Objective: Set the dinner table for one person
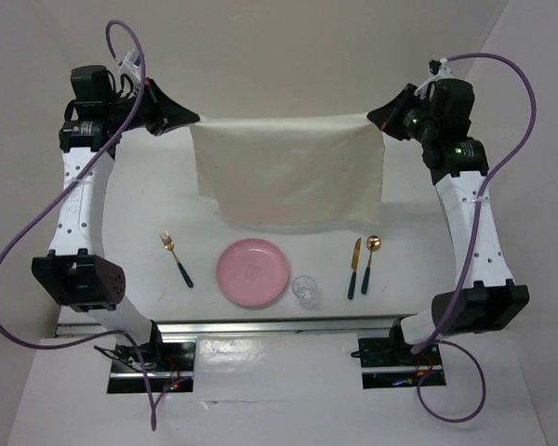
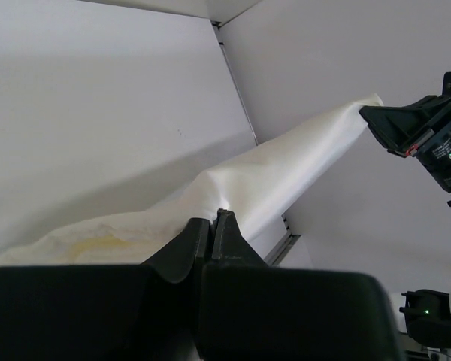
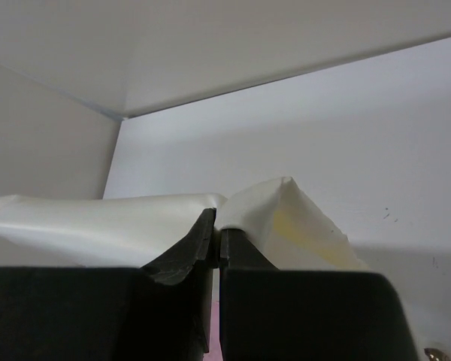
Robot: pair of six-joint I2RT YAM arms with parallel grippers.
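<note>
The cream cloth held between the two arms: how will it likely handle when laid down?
Probably floppy: the cream cloth hangs as a limp sheet from the two corners pinched by the left end effector and right end effector. Likely light, since thin pinches hold it. It may drape over the pink plate if lowered.

Your top view looks steeply down from above and behind the arm bases (image 1: pixel 144 358), far enough back to take in the whole cloth (image 1: pixel 288 177) and the table (image 1: pixel 139 218) around it. Your left wrist view sits close behind the left claw (image 2: pixel 213 216) at the cloth's left corner, facing along its stretched edge to the right claw (image 2: pixel 372 116) at the other corner. Your right wrist view sits just behind the right claw at the cloth's right corner, facing back along that edge. All three views share the cloth's stretched edge.
</note>
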